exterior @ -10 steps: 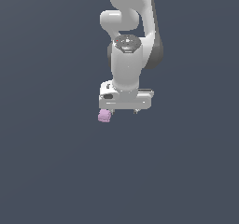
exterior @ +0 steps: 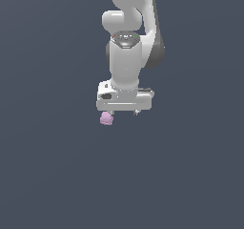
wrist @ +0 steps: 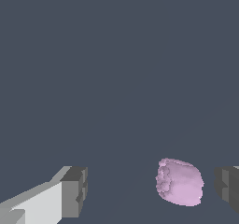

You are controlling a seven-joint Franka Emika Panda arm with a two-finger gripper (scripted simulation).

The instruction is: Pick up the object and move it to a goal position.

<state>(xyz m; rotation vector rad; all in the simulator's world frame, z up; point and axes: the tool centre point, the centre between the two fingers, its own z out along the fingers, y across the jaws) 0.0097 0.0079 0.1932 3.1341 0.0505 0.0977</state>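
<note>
Gripper (wrist: 151, 190) with jaws spread wide, holding nothing; the pink lump (wrist: 180, 182) lies between the fingers (wrist: 73, 191), nearer one, touching neither.

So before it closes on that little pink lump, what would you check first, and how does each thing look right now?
1. Tool open: ok, the fingers stand wide apart.
2. Pink lump between the fingers: ok in the wrist view.
3. Lump centred in the gap: not ok, it sits much nearer one finger.
4. Fingers low enough around the lump: cannot tell; in the exterior view the lump shows just under the tool's edge.
5. Goal position in sight: not ok, no marker shows.
</note>
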